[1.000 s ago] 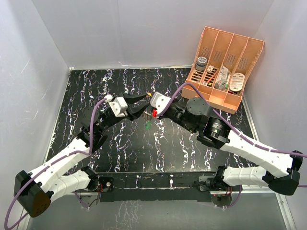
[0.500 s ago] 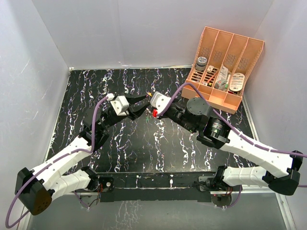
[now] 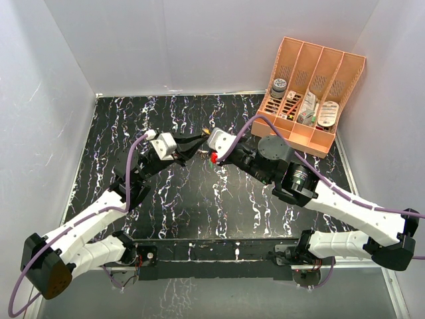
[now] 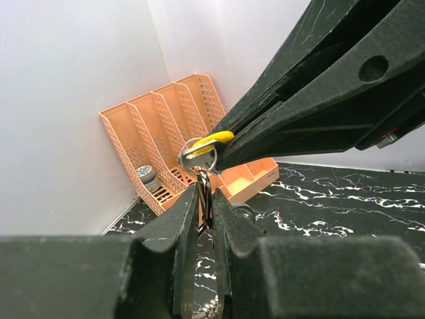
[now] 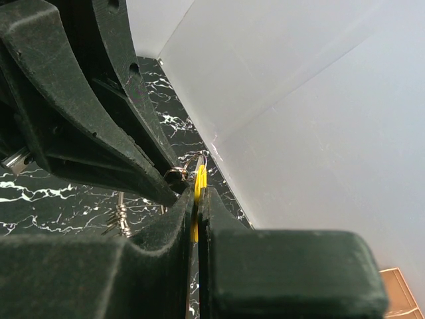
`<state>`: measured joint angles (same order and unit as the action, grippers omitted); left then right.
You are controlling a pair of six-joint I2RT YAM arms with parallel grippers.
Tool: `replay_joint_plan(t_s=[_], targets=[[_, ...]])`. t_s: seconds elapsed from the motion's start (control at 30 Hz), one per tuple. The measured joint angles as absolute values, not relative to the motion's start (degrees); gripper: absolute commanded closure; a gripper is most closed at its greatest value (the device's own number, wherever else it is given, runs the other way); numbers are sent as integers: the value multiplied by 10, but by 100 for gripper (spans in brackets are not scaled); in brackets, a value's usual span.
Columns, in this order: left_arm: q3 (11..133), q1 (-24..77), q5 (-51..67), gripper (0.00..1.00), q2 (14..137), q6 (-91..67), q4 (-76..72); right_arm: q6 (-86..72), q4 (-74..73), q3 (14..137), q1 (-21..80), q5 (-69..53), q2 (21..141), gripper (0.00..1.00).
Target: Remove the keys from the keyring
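Yellow plastic marks the one key that shows clearly: the yellow key is clamped flat between the two fingers of the right gripper, whose jaws are closed down to the thickness of the key head. The left gripper comes from the opposite side and its jaws are almost fully closed on the keyring, a thin metal ring seen edge-on in the narrow gap between its fingers. Just above these fingers sits a small silver loop, and the yellow key passes through it; I cannot tell if this loop is a part of the keyring or a separate ring. In the top view both grippers meet tip to tip above the far middle part of the black marbled table, and the ring and key between them are too small to make out there. An orange mesh organiser stands at the far right corner, well apart from the grippers. In the right wrist view a small metal coil hangs below the left gripper's fingers, blurred.
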<state>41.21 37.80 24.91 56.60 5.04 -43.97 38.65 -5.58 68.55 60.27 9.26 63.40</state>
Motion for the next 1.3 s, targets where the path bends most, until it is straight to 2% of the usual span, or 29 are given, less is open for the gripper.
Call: replay_joint_plan(t_s=[0.27,0.67,0.9,1.3], targets=[[407,376,250,80,556,51,-432,387,-55,686,603,93,634,100],[406,376,262,80,555,53,-428,387,-56,686,603,93,635,100],[406,373,265,94,555,55,-424,387,-57,686,603,93,639,100],[406,369,271,100,555,66,-412,387,-63,685,603,95,640,100]])
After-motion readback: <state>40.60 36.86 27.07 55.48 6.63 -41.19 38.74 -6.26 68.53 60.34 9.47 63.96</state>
